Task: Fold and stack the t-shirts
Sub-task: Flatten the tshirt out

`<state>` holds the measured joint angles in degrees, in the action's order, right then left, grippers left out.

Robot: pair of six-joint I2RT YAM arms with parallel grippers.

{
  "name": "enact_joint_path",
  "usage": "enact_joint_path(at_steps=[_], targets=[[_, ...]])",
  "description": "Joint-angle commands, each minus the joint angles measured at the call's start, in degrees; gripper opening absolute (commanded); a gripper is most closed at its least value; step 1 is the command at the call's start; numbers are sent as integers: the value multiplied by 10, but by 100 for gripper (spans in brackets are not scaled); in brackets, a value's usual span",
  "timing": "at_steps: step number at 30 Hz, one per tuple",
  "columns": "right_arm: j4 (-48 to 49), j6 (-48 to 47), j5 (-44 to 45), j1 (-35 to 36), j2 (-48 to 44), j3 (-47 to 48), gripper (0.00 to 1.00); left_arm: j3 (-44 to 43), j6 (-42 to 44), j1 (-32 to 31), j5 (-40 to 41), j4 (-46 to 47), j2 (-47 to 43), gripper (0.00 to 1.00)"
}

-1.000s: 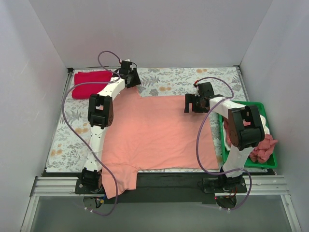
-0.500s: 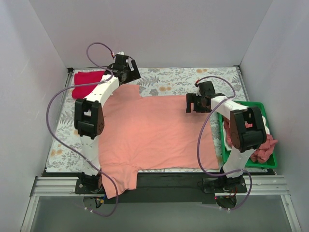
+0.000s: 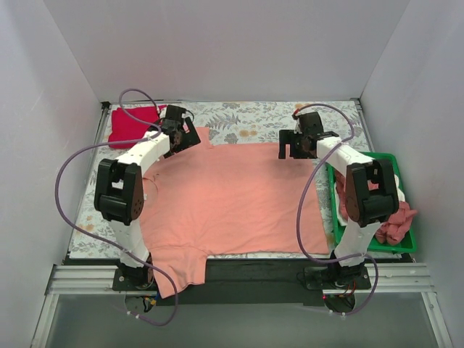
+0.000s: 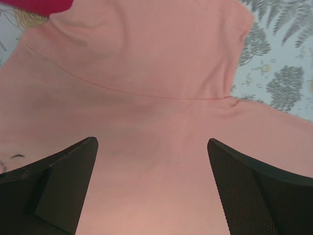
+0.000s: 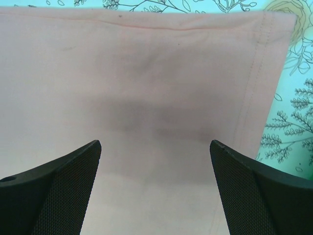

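Note:
A salmon t-shirt (image 3: 232, 199) lies spread flat on the floral table, one sleeve hanging over the near edge. My left gripper (image 3: 181, 135) is open and empty just above the far-left sleeve (image 4: 146, 58); its fingers (image 4: 63, 181) straddle bare cloth. My right gripper (image 3: 293, 145) is open and empty above the shirt's far-right corner, whose hem (image 5: 274, 49) runs along the right of the right wrist view. A folded red t-shirt (image 3: 134, 119) lies at the far left; its edge shows in the left wrist view (image 4: 34, 5).
A green bin (image 3: 391, 249) at the right edge holds crumpled pink and white clothes (image 3: 395, 221). White walls enclose the table on three sides. Floral tablecloth (image 3: 254, 116) shows beyond the shirt's far edge.
My left arm swung left and its gripper moved nearer, from the far edge to over the sleeve, which now lies flat. My right gripper moved slightly farther away.

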<state>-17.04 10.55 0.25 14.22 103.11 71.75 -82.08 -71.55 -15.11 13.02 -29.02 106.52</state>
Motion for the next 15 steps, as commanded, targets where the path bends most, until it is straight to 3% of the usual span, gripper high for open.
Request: enact_joint_path(at_steps=[1, 15], targets=[[-7, -10, 3, -2, 42, 38, 98, -18, -15, 3, 1, -19, 45, 95], [-19, -19, 29, -37, 176, 93, 98, -174, -5, 3, -28, -48, 242, 95]])
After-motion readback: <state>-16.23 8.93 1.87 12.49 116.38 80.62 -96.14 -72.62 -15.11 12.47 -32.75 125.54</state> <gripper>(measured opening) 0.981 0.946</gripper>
